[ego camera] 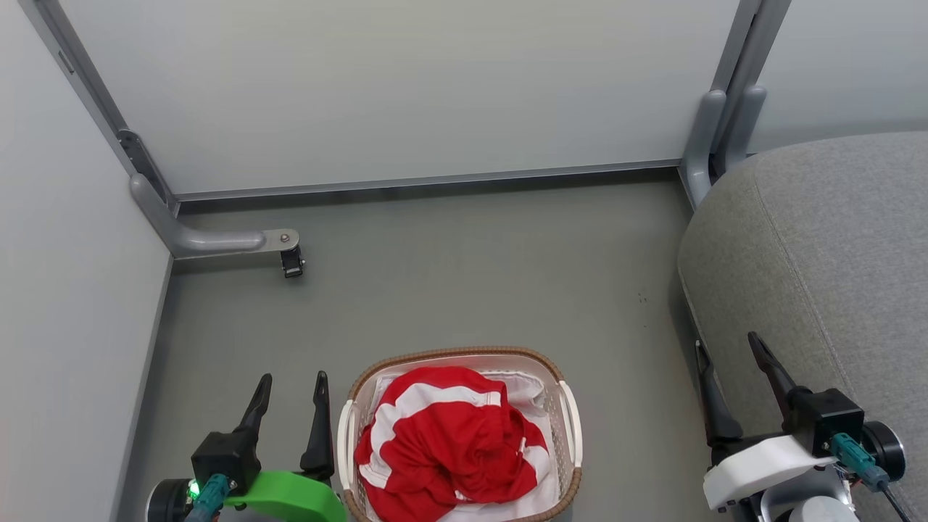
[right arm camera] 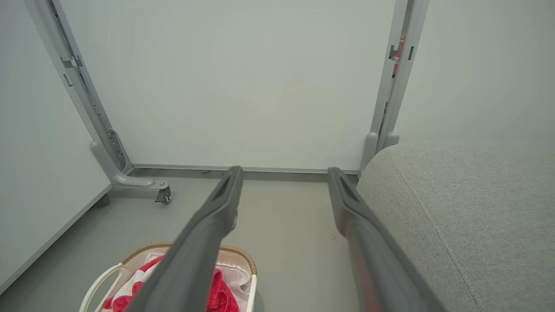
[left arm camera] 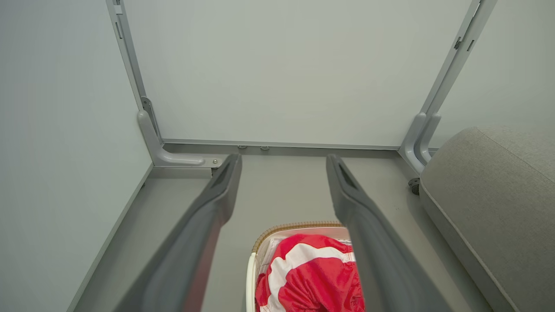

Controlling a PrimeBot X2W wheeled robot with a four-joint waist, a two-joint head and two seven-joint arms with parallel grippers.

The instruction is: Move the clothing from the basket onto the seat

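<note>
Left gripper [ego camera: 293,376] low, fingers pointing forward, spread wide, empty. Right gripper [ego camera: 726,341] same pose, leaning left, fingers parted, holding nothing.

Red-white clothing [ego camera: 453,449] heaped in basket [ego camera: 570,415], grey seat [ego camera: 819,254] right, both claws parted.

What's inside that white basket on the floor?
The basket holds crumpled red clothing with white stripes, heaped over some plain white fabric. Whatever lies beneath the heap, and the basket's bottom, is covered.
</note>
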